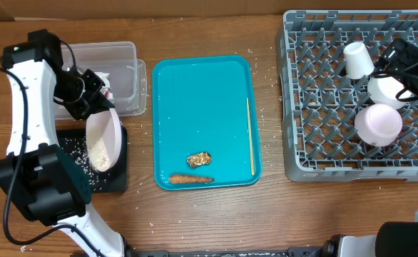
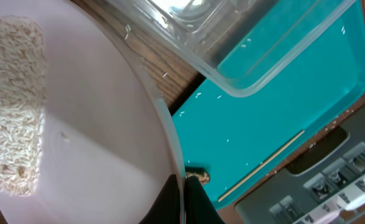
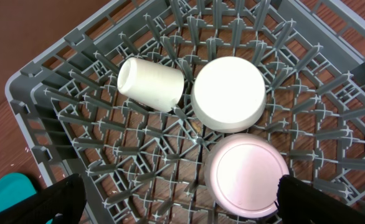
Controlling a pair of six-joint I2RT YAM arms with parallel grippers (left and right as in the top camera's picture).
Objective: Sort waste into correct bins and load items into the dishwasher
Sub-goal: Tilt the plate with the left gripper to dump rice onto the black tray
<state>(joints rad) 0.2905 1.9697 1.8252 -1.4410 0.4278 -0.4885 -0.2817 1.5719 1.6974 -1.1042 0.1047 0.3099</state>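
My left end effector (image 2: 181, 190) is clamped on the rim of the white plate (image 1: 103, 135). The plate tilts steeply over the black tray (image 1: 113, 182), just beside the clear tub (image 1: 120, 64). A patch of rice (image 2: 11, 106) clings to the plate's face, and loose grains lie on the black tray.

Hazards from this position:

1. Spill. The plate's edge sits near the tray's border. If I tilt further too fast, the rice likely slides off in one mass. Some would overshoot onto the surface (image 1: 195, 214), where stray grains already lie.
2. Slip. My grip covers only a narrow strip of smooth rim. A jerk could let the plate pivot or drop.
3. Collision. The tub wall is close to the plate, so a swing toward it could shove the tub.
4. Residue. Grains that stick would travel with the plate to the grey dish rack (image 1: 337, 173).

My right end effector (image 3: 182, 193) hangs with fingers spread wide, holding nothing. It is above the cup (image 3: 150, 84) and two upturned bowls (image 3: 229, 93) in the rack. A careless descent could knock them over.

The brown lump (image 1: 199, 159) and the carrot lie on the teal tray (image 1: 195, 86).
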